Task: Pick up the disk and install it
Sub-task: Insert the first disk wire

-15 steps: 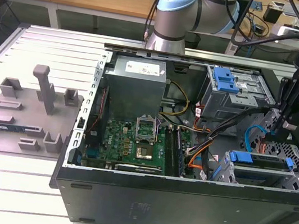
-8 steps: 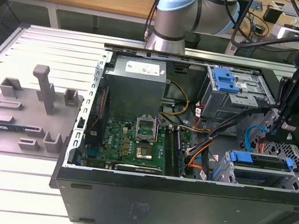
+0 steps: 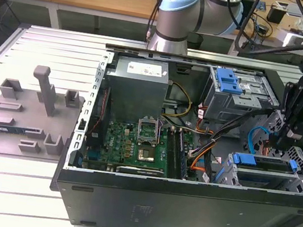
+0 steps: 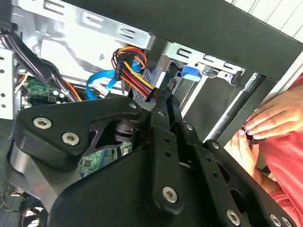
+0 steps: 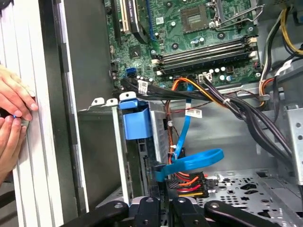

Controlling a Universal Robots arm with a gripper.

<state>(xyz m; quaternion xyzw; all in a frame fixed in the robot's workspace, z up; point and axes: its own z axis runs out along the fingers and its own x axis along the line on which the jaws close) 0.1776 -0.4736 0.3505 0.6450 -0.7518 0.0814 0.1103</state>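
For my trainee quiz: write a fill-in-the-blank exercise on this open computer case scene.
In the exterior view, the gripper hangs over the computer case's ____ end. The grey fixture plate lies outside the case, on that view's ____. In the first wrist view, the looped flat cable is coloured ____.
Missing words: right; left; blue.

My gripper (image 4: 164,101) is deep in the case, fingertips drawn together right against the bundle of red, yellow and orange wires (image 4: 130,71). A blue cable (image 4: 97,74) loops just beyond them, a blue tab (image 4: 189,72) lies ahead, and a person's hands (image 4: 267,124) rest off to my side.
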